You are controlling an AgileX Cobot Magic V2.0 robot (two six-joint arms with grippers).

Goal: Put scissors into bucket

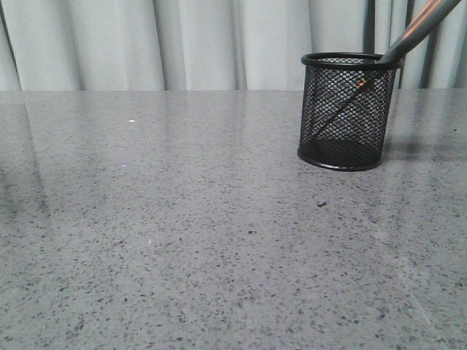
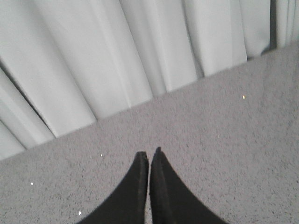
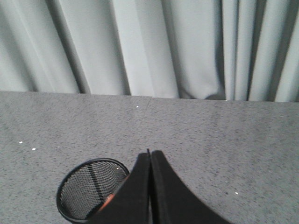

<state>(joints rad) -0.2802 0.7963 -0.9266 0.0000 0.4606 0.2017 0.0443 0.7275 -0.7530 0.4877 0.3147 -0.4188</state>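
Observation:
The black wire-mesh bucket (image 1: 330,87) stands upright at the right back of the grey table. The scissors (image 1: 417,30) lean in it, blades down inside the mesh, and the grey handle with orange lining sticks out over the rim toward the upper right. In the right wrist view my right gripper (image 3: 149,151) is shut well above the bucket (image 3: 60,196). An orange strip of the scissors (image 3: 108,199) shows along one finger. My left gripper (image 2: 149,153) is shut and empty over bare table. Neither gripper shows in the front view.
The grey speckled table (image 1: 182,233) reaches back to pale curtains (image 1: 182,44). Small specks lie on it. No other objects are in view.

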